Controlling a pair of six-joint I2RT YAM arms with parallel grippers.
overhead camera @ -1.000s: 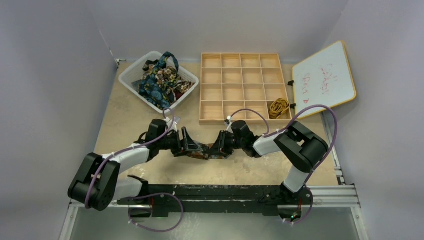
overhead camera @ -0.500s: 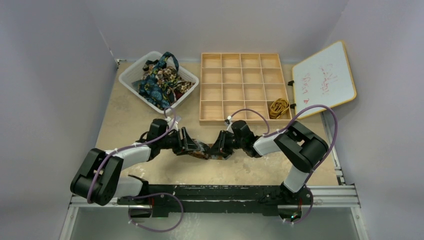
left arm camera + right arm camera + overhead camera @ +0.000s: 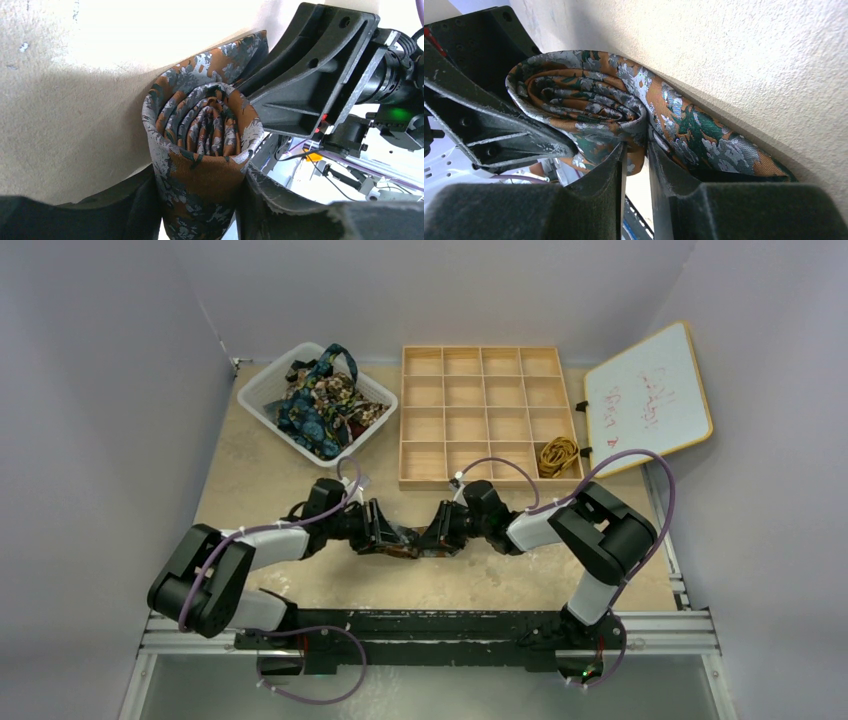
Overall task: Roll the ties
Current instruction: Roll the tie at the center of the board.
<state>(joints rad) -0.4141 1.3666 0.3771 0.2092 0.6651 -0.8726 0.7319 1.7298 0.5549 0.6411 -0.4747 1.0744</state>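
A dark brown tie with orange-grey blotches lies rolled into a coil on the table between my two grippers. My left gripper is shut around the outside of the roll, one finger on each side, gripper. My right gripper faces it from the right and is shut on layers at the other end of the roll, gripper. A short flat tail of the tie lies along the table. More ties are heaped in a white basket. A gold-yellow tie sits coiled in the wooden tray.
The white basket stands at the back left. The wooden tray of compartments stands at the back middle. A whiteboard leans at the back right. A metal rail runs along the near edge.
My left arm has moved only slightly right and its gripper has closed on the roll. Less of the tie shows between my grippers. The right arm has hardly moved.
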